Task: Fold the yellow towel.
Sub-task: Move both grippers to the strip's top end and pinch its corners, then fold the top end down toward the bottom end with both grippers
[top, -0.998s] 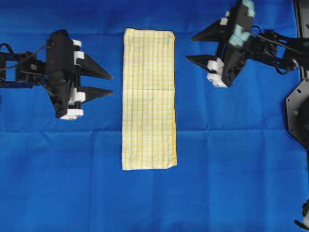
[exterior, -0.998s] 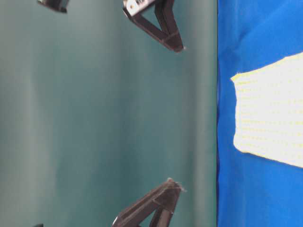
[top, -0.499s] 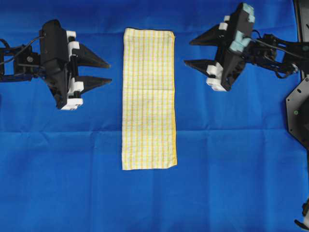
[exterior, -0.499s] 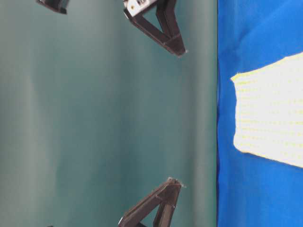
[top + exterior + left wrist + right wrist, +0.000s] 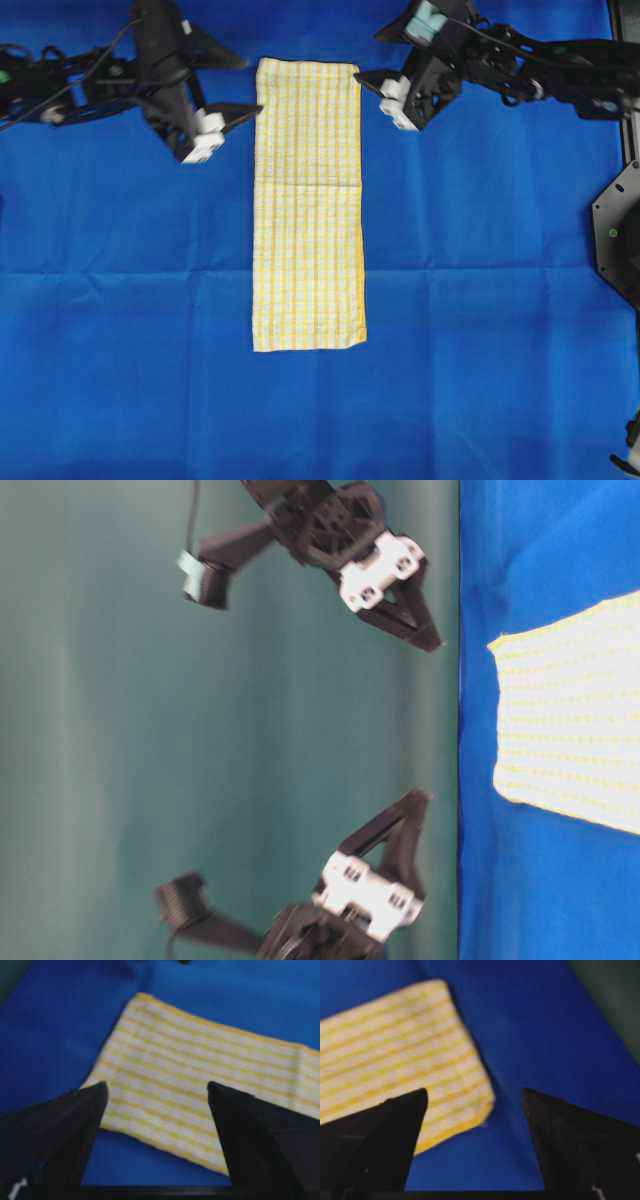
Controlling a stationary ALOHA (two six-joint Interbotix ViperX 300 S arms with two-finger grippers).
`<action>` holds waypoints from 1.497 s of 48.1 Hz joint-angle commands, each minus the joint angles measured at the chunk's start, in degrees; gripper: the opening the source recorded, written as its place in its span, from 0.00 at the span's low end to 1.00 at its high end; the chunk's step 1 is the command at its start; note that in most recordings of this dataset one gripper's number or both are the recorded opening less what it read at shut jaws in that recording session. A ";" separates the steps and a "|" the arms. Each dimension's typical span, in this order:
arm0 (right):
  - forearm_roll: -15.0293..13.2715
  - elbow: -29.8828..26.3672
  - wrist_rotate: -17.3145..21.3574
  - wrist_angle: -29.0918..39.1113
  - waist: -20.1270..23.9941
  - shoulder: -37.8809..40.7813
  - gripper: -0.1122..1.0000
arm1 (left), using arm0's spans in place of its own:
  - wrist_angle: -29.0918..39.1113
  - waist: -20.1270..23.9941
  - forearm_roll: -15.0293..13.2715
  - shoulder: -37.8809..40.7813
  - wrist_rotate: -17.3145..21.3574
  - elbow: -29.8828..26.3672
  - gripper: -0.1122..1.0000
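Because the yellow towel [image 5: 307, 205] is a thin woven cloth, I judge it light, limp and easily creased, likely to sag from wherever it is lifted, so two matching corners pinched together would carry it more evenly than a single hold. Its near short end, at the bottom of the overhead view, lies flat and untouched on the blue-covered surface [image 5: 480, 300], with nothing beside it. The towel runs as a long narrow strip up the middle of that surface, smooth and without wrinkles, so the remaining fold has not begun. At the towel's far end both arms flank it, and the far corners look like the sensible places to take hold. The left tool [image 5: 238, 88] hovers just beside the towel's far left edge, its jaws spread wide and holding nothing; in the left wrist view its two dark fingers [image 5: 75, 1125] frame the towel's corner without touching it. The right tool [image 5: 372, 56] sits just beside the far right corner, likewise wide apart and empty, the corner showing between its fingers [image 5: 390, 1135] in the right wrist view. The table-level view shows both tools raised above the surface, apart from the cloth.
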 commanded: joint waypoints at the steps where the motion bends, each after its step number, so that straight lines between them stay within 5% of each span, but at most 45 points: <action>1: 0.09 -2.46 -0.09 -0.88 -0.35 1.85 0.79 | -1.14 1.76 0.18 2.99 0.35 -3.16 0.79; 23: 2.46 -5.80 0.44 -2.55 -2.02 11.95 0.79 | -5.71 6.59 0.09 17.40 0.53 -8.88 0.79; 32: 4.75 -6.42 0.44 -2.64 -1.85 13.71 0.76 | -5.71 7.56 0.09 18.81 0.53 -9.23 0.69; 38: 6.77 -6.50 0.53 -2.81 -1.32 14.50 0.63 | -5.63 7.47 0.09 19.07 0.62 -9.32 0.52; 49: 7.91 -6.50 0.53 -2.81 -0.53 14.59 0.14 | -5.63 7.21 0.18 20.21 0.62 -9.76 0.18; 72: 9.49 -4.57 0.53 -3.69 -0.53 10.46 0.14 | -2.72 7.12 0.18 17.75 3.52 -12.22 0.15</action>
